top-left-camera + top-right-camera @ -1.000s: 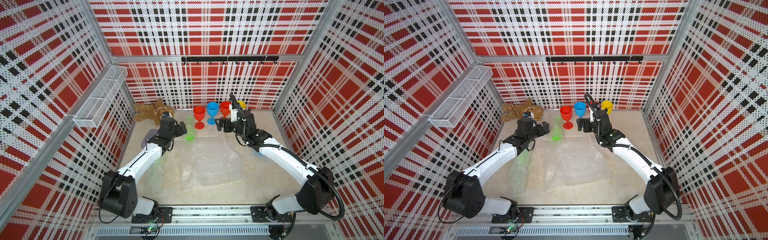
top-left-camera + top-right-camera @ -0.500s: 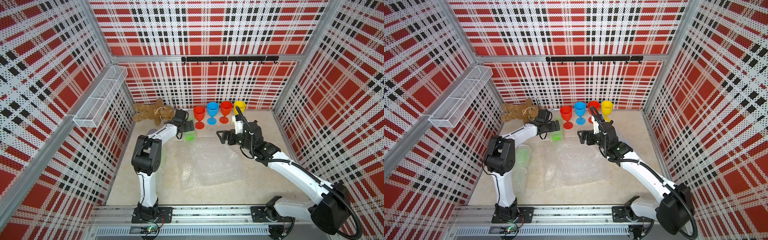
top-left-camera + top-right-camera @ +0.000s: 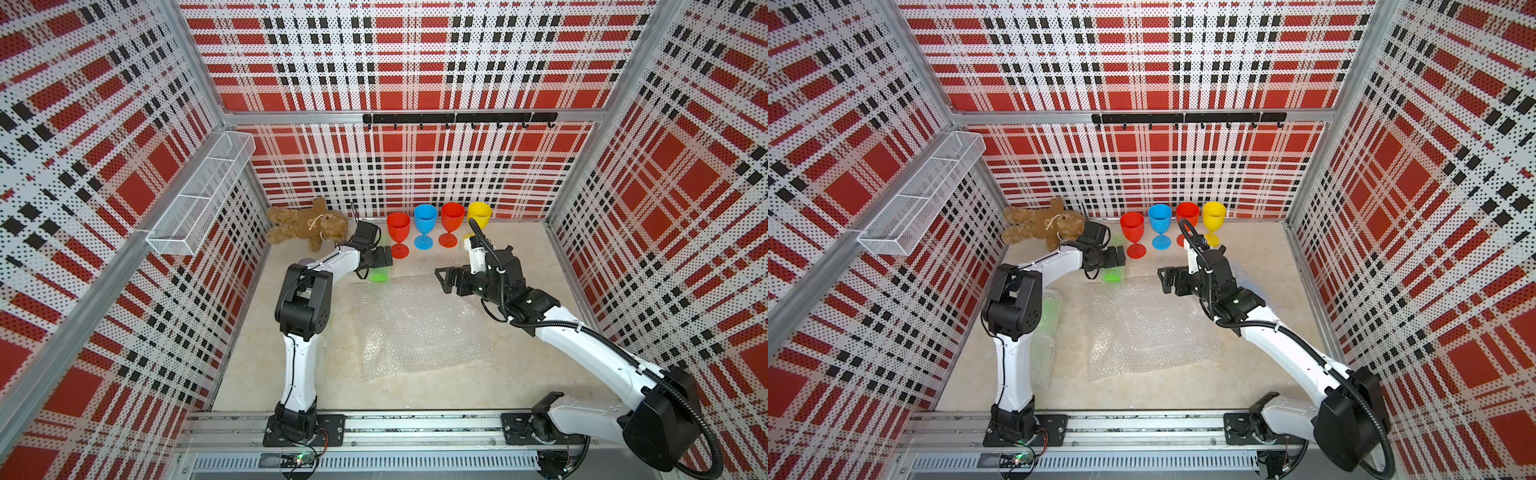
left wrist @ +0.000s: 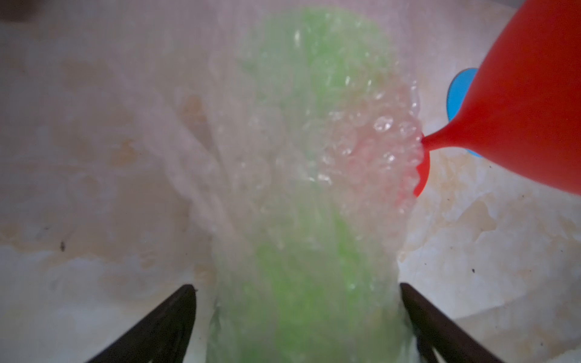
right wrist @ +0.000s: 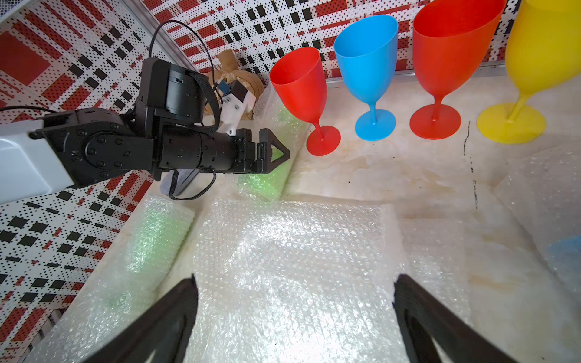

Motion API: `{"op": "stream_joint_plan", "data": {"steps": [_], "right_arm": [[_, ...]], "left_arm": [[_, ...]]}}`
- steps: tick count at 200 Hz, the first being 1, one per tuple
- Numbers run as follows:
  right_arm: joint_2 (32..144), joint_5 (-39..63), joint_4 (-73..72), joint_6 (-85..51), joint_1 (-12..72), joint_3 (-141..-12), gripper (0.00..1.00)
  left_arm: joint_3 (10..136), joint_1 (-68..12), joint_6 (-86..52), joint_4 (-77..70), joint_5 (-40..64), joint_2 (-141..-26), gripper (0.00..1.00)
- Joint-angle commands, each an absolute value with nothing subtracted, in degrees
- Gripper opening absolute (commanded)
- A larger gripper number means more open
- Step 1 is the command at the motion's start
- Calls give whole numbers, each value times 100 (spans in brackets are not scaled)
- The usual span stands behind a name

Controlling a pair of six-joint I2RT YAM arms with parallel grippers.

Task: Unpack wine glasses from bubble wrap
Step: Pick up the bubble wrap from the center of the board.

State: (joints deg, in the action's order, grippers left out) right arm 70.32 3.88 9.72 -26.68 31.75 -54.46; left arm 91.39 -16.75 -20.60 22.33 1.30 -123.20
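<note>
Both top views: the right gripper has backed off the four unwrapped glasses at 12 o'clock, jaws wide and empty over the flat bubble wrap.

Left wrist: the left gripper, released, now straddles the wrapped green glass at 11 o'clock, so that's next I reckon.

Right wrist: only flat wrap underneath.

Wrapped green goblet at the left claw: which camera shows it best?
Left wrist: the wrapped green goblet fills the frame, straddled by the open left claw, though blurred. Both top views show only its small green end; the right wrist shows part, behind that claw.
</note>
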Motion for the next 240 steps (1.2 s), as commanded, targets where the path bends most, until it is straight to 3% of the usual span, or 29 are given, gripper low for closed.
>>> {"op": "stream_joint_plan", "data": {"steps": [1,38,82,121,140,191,240], "right_arm": [[6926,280,889,-2626,3190,-5432,100],[6948,204,897,-2613,3191,-5460,100],[7021,158,930,-2621,3190,-5502,100],[7118,132,1007,-2645,3191,-5548,100],[7135,127,1020,-2661,3190,-5585,100],[7119,73,1098,-2658,3191,-5667,100],[7080,-75,1254,-2747,3190,-5721,100]], "left_arm": [[9231,-1510,-2059,2390,38,-12538,95],[9149,-1183,-2075,2306,100,-12577,83],[8988,-915,-2378,2039,288,-12560,77],[9186,-947,-2336,2002,702,-12822,92],[9211,-950,-2362,2048,503,-12909,94],[9073,-882,-2560,1855,703,-12482,76],[8754,-750,-2794,1681,737,-11412,73]]}}
